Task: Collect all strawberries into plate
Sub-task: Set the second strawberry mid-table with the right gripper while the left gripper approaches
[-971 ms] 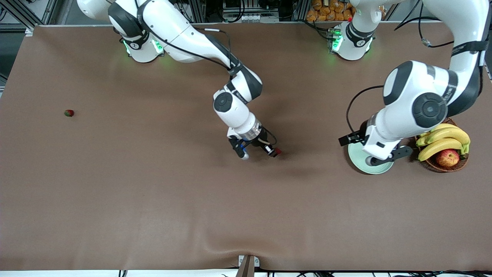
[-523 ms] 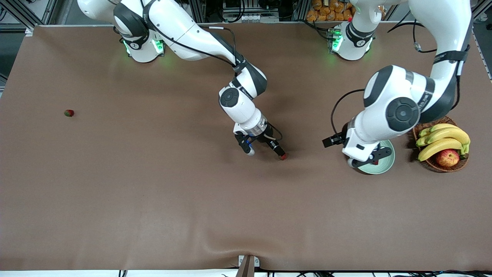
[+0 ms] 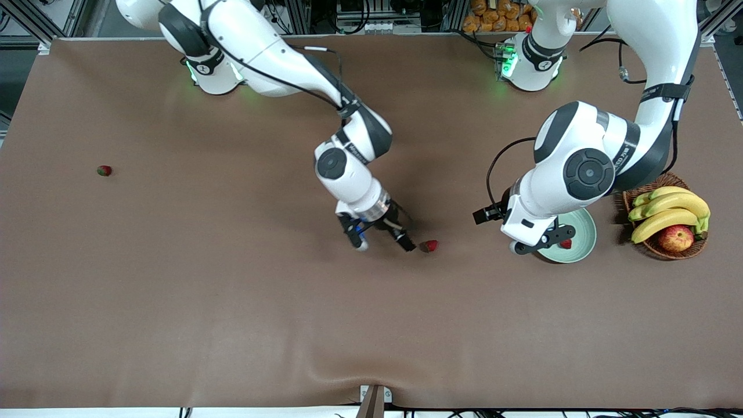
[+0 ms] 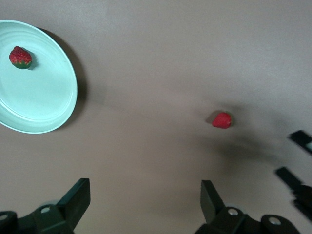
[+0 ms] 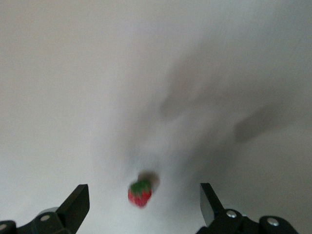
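Three strawberries in view. One strawberry lies in the plate, near the plate's rim toward the front camera; the plate sits on the tabletop toward the left arm's end, just beside a wicker basket holding bananas and an apple. A second strawberry lies on the bare tabletop near its middle, between the two arms, touching nothing. A third strawberry lies well apart from the others, close to the edge at the right arm's end of the tabletop. Right gripper: fingers spread, released, nothing between them, low over the tabletop just beside the middle strawberry; the right wrist view shows that berry between the two finger tips but clear of both. Left gripper: fingers spread wide, grasping nothing, over the plate's rim on the side toward the middle of the table; its wrist view shows the plate with its berry and the middle strawberry on the cloth.
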Robot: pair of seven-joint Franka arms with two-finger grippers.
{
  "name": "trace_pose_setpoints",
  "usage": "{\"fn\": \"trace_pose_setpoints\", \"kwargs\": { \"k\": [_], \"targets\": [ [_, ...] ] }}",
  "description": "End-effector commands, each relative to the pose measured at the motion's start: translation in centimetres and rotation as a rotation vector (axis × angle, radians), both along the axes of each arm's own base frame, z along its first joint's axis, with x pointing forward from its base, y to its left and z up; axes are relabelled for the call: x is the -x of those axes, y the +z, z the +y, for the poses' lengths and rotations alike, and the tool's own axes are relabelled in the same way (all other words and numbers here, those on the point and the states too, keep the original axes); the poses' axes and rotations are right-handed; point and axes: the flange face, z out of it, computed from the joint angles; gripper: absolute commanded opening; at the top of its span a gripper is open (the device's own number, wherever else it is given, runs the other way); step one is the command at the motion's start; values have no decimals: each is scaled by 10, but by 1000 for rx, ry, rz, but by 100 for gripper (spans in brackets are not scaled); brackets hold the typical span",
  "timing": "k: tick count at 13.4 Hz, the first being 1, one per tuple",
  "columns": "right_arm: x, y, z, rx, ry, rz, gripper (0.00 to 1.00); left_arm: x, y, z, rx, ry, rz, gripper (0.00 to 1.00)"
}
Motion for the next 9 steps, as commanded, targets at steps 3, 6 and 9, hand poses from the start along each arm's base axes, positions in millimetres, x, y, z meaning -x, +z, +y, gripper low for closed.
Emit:
{"fn": "trace_pose_setpoints", "kwargs": {
  "k": [3,6,9],
  "targets": [
    [-45,76,-86,115,153,55,100,0,-7,-30,9,61,-17,100],
    [-64,119,-161,159,275,124,100,4,-22,-57,20,136,-28,100],
    [-77,158,-241,173,354,179,100,14,-34,-105,50,227,-82,100]
  ]
}}
